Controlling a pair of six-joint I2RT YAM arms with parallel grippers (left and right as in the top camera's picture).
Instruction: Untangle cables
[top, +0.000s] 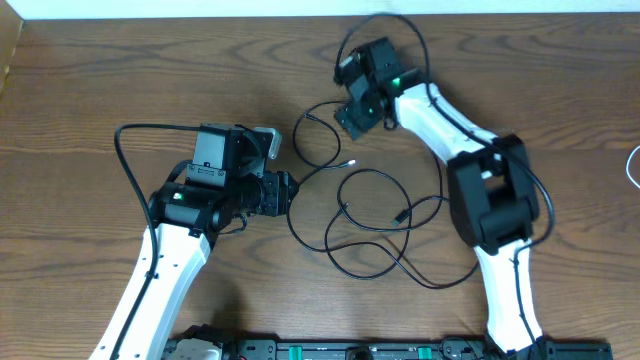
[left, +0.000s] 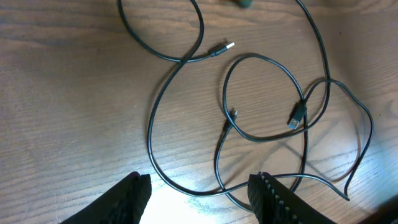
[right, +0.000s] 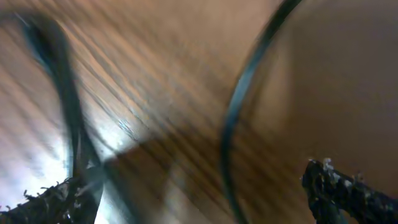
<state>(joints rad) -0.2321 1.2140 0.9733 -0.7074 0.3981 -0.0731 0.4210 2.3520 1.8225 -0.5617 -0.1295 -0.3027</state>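
The counter (top: 80, 90) is brown wood, with a bright patch right by my left tool (top: 290, 193). That tool sits well above the counter with its fingers (left: 134, 196) partly open, and it holds nothing. The black cables (top: 372, 215) lie in loose loops just in front of it. One bend runs along the counter between the two fingertips. Farther out from the left tool, a silver plug (left: 229, 45) pokes out beside a loop. A dark plug (left: 297, 116) lies on another loop. My right tool (top: 348, 118) is at the far side of the loops, and it is spread open. Its camera is blurry, but a black strand goes up between its fingers (right: 348, 193), not pinched. A bit of white cable (top: 634, 165) shows at the counter's edge, well apart from both tools.
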